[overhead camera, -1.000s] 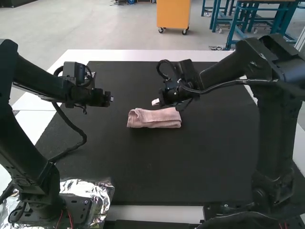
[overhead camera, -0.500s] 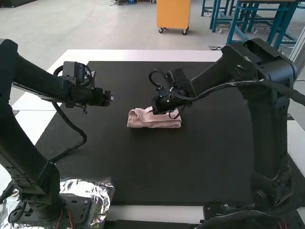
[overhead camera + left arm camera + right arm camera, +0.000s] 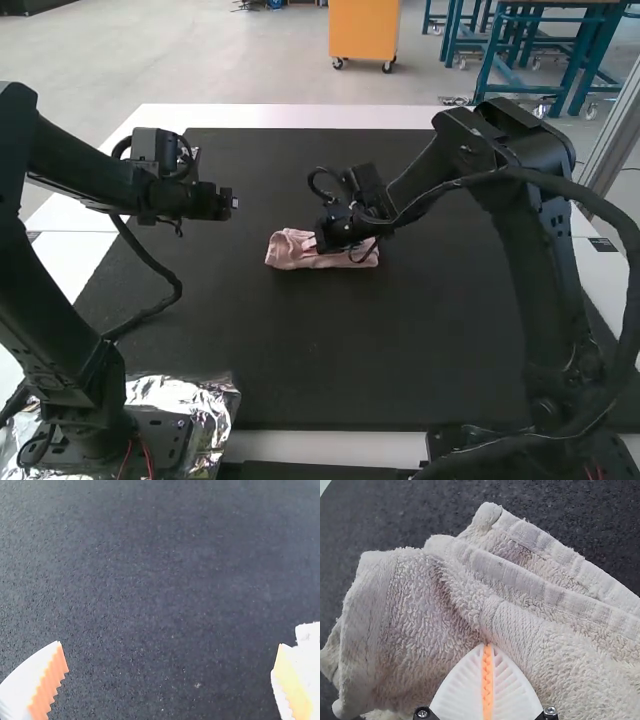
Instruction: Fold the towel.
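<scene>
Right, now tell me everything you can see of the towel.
The towel is pale pink and looks like looped terry cloth, with flatter woven bands and hemmed edges. It lies folded into a small rumpled bundle, its layered edges offset, on the black mat. The right end effector is shut, its tips touching the towel at a crease; whether they pinch cloth, I cannot tell.

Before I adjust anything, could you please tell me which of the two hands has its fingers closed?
The right hand, its pads meeting at the towel; the left hand has its fingers wide apart.
</scene>
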You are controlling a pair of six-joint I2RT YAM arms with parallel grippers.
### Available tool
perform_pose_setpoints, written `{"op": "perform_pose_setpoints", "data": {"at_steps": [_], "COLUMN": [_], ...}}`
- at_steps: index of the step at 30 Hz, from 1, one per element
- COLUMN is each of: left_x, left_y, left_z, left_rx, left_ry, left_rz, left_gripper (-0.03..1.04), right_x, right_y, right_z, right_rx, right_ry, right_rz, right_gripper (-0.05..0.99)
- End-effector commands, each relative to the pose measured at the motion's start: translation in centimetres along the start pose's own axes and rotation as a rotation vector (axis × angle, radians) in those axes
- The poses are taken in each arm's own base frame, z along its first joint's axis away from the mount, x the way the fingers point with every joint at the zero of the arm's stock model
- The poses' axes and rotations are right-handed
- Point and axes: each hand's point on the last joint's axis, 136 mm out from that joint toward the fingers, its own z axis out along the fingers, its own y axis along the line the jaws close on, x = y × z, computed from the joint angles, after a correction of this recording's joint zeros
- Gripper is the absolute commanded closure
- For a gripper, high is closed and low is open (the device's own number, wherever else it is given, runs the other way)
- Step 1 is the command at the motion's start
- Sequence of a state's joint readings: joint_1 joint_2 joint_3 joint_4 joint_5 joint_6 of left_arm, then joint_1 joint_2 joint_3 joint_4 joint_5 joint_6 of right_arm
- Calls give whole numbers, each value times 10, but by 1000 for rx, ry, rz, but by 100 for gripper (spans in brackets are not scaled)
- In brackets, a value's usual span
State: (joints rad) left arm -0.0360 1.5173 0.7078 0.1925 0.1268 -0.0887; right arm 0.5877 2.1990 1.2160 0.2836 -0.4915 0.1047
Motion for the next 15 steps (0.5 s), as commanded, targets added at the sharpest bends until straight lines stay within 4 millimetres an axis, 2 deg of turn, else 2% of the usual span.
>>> {"op": "perform_pose_setpoints", "data": {"at_steps": [1, 3, 5, 7, 9, 11, 15], "left_x": [-14, -21, -29, -41, -58, -80, -118], "left_y": [-2, -3, -3, -3, -4, -6, -18], "left_z": [-6, -8, -9, -13, -19, -30, -57], "left_rx": [-2, -1, -1, -1, 1, 1, 19], "left_ry": [-40, -55, -67, -85, -114, -157, -236], "left_rz": [-2, -5, -8, -11, -7, -2, 18], "left_gripper": [4, 4, 4, 4, 4, 4, 4], "right_x": [-15, -37, -66, -98, -133, -162, -205], "right_y": [4, 15, 32, 43, 56, 63, 72], "right_z": [-3, -17, -39, -65, -100, -139, -220], "right_rx": [-11, -20, -32, -35, -37, -12, 89], "right_ry": [-31, -77, -144, -222, -309, -385, -542], "right_rz": [-4, -24, -53, -65, -80, -90, -114], "right_gripper": [96, 95, 95, 95, 93, 75, 22]}}
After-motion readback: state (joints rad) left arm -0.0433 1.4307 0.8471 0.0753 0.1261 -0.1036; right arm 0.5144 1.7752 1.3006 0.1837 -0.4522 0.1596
